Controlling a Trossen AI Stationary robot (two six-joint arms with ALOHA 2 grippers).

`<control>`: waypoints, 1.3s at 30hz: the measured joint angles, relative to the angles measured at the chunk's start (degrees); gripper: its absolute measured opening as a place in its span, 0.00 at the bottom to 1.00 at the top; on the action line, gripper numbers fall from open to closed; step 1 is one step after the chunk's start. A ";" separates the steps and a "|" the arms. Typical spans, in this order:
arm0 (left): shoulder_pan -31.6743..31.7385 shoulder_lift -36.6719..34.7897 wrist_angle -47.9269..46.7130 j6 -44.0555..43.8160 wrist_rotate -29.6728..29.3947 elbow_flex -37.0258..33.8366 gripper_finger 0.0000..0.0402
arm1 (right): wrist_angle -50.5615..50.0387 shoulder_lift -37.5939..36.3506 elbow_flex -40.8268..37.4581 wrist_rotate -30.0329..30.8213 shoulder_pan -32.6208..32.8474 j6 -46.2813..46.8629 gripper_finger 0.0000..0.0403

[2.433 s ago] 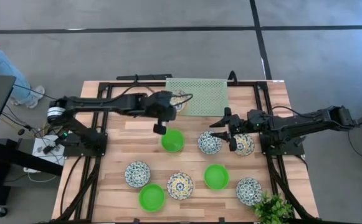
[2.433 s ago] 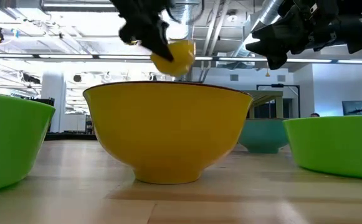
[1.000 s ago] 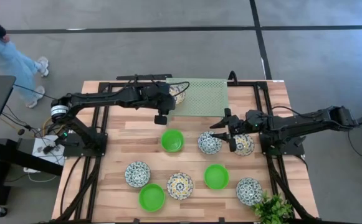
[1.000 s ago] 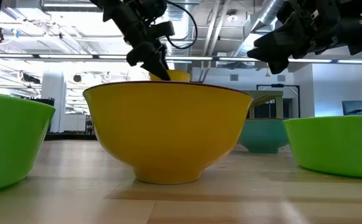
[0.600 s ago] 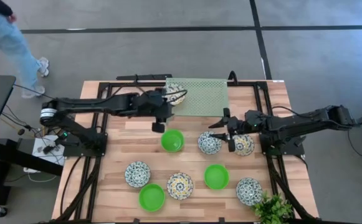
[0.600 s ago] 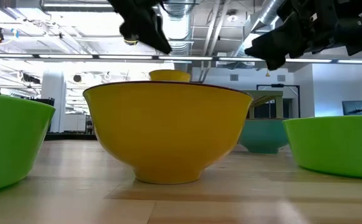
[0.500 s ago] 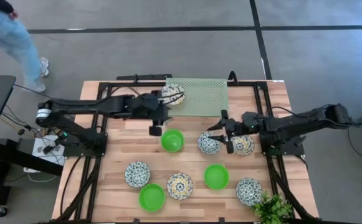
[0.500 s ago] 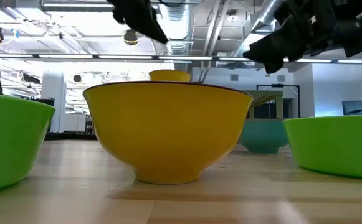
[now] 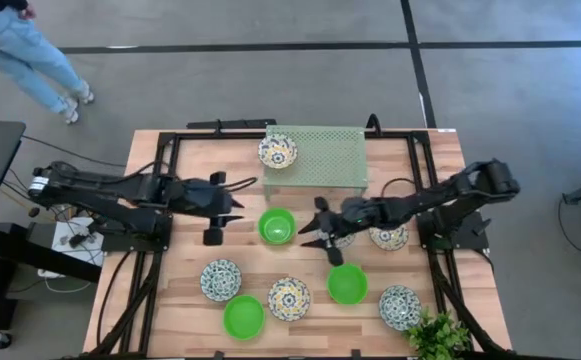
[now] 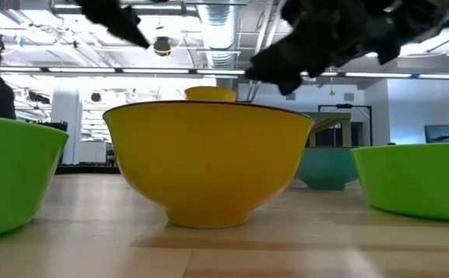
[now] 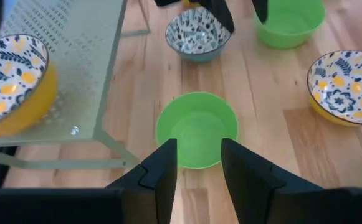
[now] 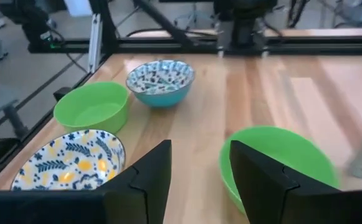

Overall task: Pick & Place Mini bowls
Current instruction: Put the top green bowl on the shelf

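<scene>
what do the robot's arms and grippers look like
Both arms are dark, near-black jointed links with thin black cables looping along them, mounted on black frames. The left gripper and right gripper each carry two flat, blocky black fingers; the left arm has a pale band near its base.

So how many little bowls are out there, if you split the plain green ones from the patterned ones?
Plain green mini bowls: 3
Patterned mini bowls: 6
Total: 9
</scene>
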 joint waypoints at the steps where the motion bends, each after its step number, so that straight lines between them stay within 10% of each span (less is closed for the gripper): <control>1: -0.15 -1.85 2.46 -0.02 -0.02 -2.70 0.30 | -1.97 1.38 1.79 -0.55 0.01 -0.70 0.40; 10: 0.03 -14.21 18.99 -0.46 -0.48 -17.66 0.29 | -20.58 15.32 18.65 -0.54 -0.77 -2.83 0.44; 22: 0.01 -16.66 20.94 -7.50 0.37 -19.99 0.29 | -31.93 26.73 30.34 1.59 -2.92 -7.95 0.39; 39: 0.01 -15.33 21.44 -8.76 0.63 -19.92 0.29 | -37.65 25.82 32.06 5.92 -2.27 -6.86 0.04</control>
